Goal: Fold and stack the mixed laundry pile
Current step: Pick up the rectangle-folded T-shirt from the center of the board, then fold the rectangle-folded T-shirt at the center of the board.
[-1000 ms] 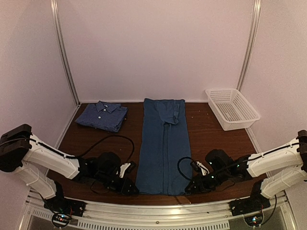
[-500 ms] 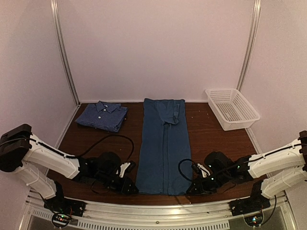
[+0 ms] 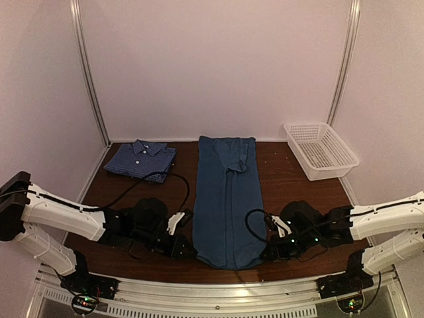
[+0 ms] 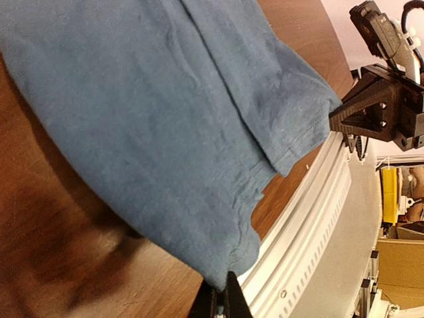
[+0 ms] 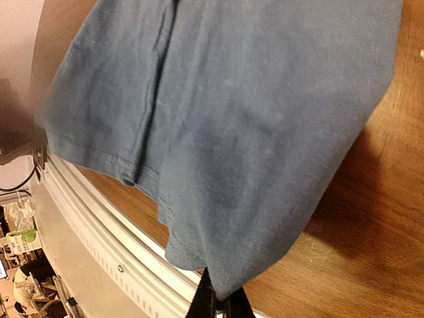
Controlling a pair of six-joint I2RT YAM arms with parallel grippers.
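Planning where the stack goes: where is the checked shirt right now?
In the top view the checked shirt lies folded at the table's far-left corner, just left of the teal t-shirt.

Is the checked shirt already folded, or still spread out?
Folded: the checked shirt lies as a compact rectangle with its collar showing on top.
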